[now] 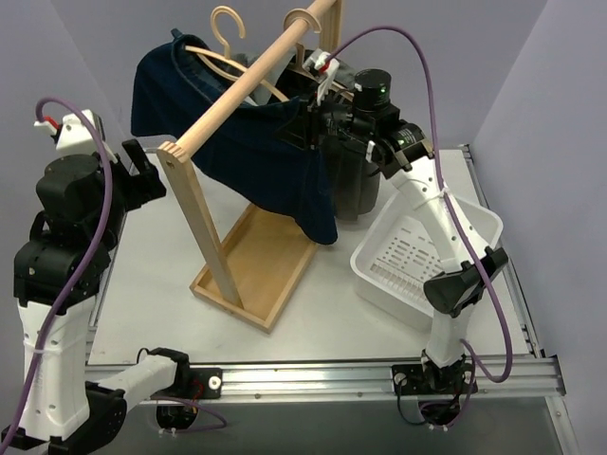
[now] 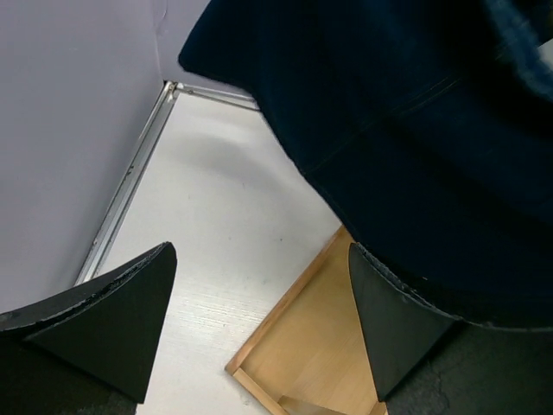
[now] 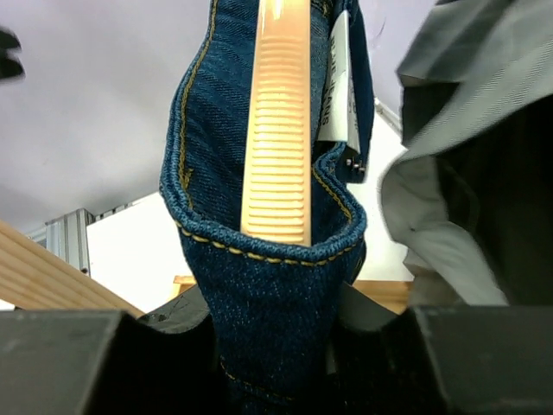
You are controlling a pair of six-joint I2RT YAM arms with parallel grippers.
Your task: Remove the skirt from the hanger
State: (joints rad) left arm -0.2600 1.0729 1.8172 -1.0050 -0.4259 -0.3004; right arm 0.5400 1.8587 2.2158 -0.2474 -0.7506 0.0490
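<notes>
Robot lab: plain lilac walls (image 1: 104, 47), aluminium-framed table (image 1: 327, 315)

you're looking at a dark indigo denim skirt (image 3: 259, 285) edged in mustard-yellow stitching, on a pale peach hanger (image 3: 278, 130) with a ribbed face. the other garment (image 3: 467, 190) is grey. the rail (image 1: 256, 76) is light natural wood, the basket (image 1: 474, 223) white and slotted, the cables (image 1: 432, 109) purple, the worktop (image 1: 161, 284) white.

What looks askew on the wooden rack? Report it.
The dark blue denim skirt hangs lopsided. Its light wooden hanger sits tilted, hook apparently leaning away from the round wooden rail, while the right gripper pinches one waistband end.
</notes>
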